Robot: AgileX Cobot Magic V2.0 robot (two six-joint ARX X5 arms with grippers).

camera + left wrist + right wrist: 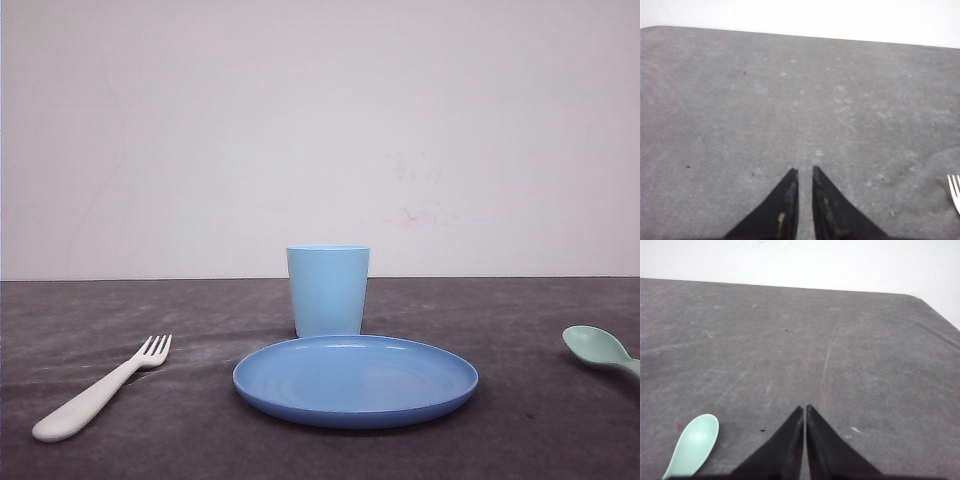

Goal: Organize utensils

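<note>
A white fork [100,392] lies on the dark table at the left, tines pointing away from me. A mint-green spoon [598,348] lies at the right edge, its handle cut off by the frame. My left gripper [804,170] hovers over bare table, its black fingers nearly together with only a thin slit and nothing between them. The fork's tines [955,192] show off to its side. My right gripper [805,407] is shut and empty, apart from the spoon's bowl [694,444], which lies beside it.
A light blue cup [328,290] stands upright in the middle, just behind a round blue plate [355,380]. The grey table [180,320] ends at a white wall behind. The table's far edge [790,286] and a rounded corner show in the right wrist view.
</note>
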